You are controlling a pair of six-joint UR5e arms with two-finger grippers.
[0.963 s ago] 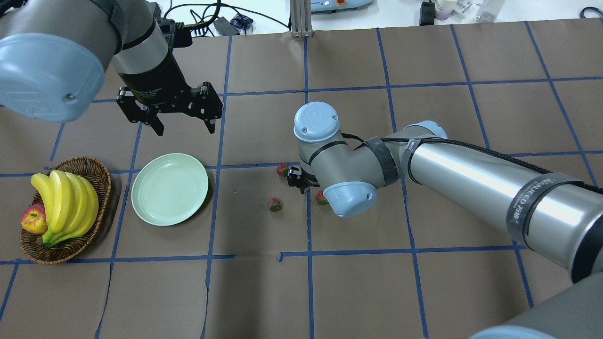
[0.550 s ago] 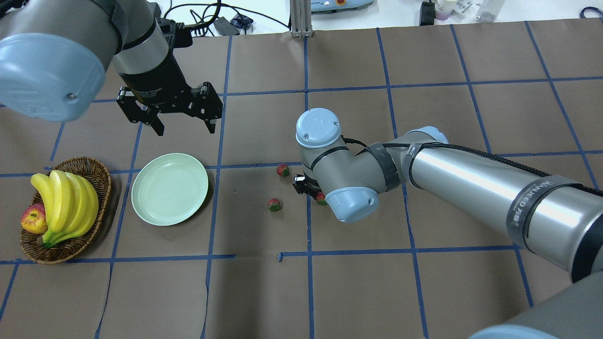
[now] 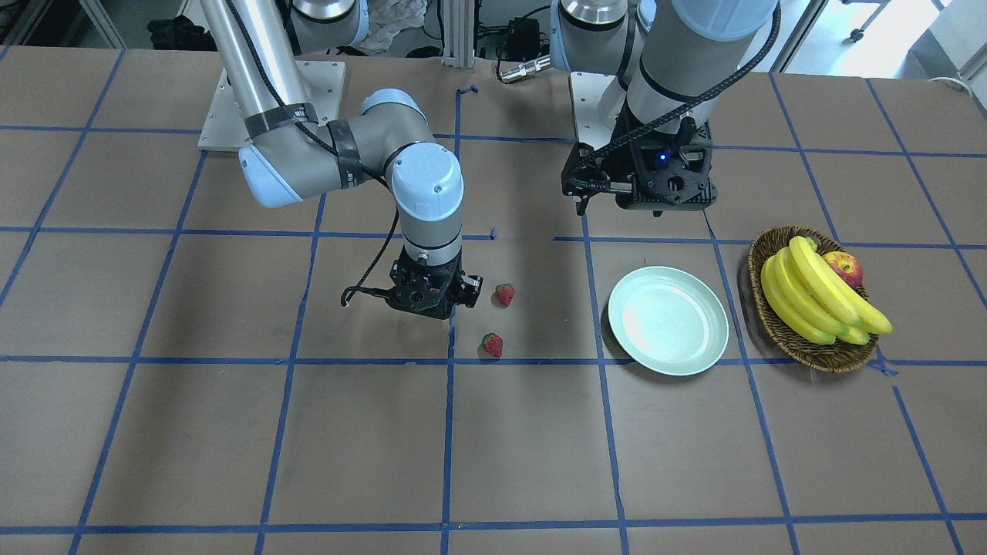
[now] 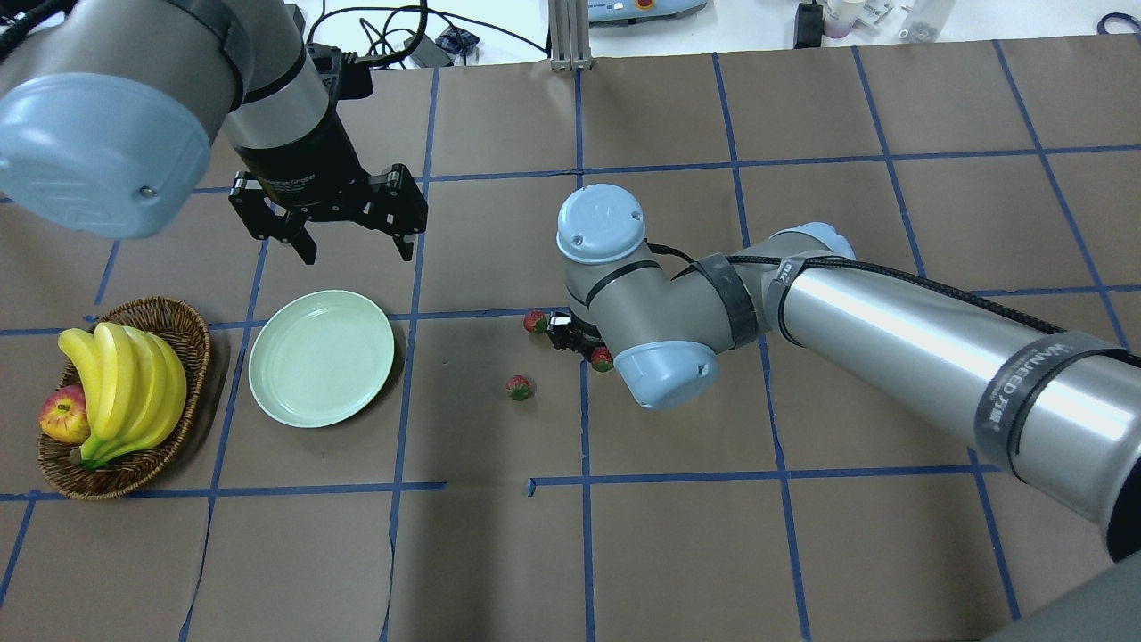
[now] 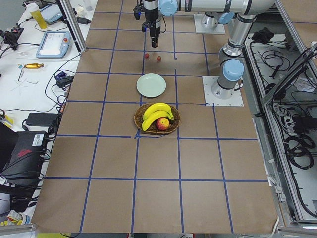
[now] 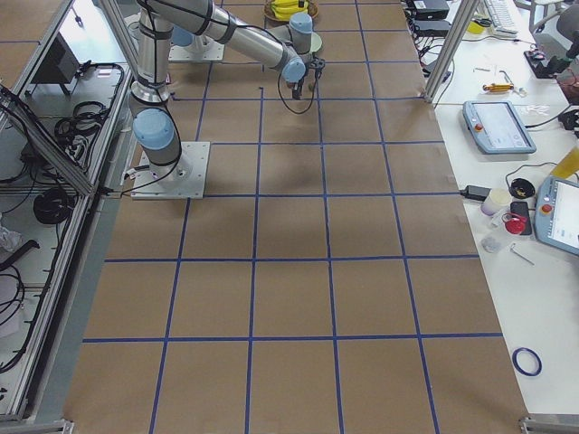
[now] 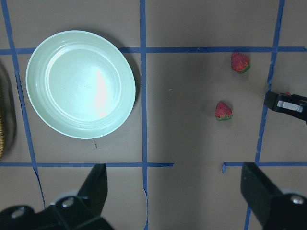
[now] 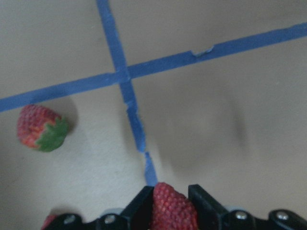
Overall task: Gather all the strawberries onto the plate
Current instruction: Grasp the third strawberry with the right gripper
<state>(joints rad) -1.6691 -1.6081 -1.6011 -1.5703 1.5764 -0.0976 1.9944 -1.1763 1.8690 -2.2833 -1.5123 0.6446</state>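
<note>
My right gripper [image 8: 170, 211] is shut on one strawberry [image 8: 170, 206], low over the table; in the overhead view that strawberry [image 4: 602, 359] peeks out under the right wrist. Two more strawberries [image 4: 535, 321] [image 4: 519, 387] lie on the brown table to its left, also in the front view [image 3: 504, 294] [image 3: 492, 344] and the left wrist view [image 7: 240, 62] [image 7: 223, 110]. The mint-green plate [image 4: 321, 357] [image 3: 668, 320] [image 7: 80, 84] is empty, further left. My left gripper [image 4: 355, 245] hangs open and empty above the table just beyond the plate.
A wicker basket [image 4: 192, 343] with bananas [image 4: 125, 383] and an apple [image 4: 62, 415] stands left of the plate. Blue tape lines grid the table. Cables and equipment lie beyond the far edge.
The right gripper closed on the strawberry nearest it and shifted it slightly away from the robot. The left gripper moved slightly right. The other two strawberries stayed.
</note>
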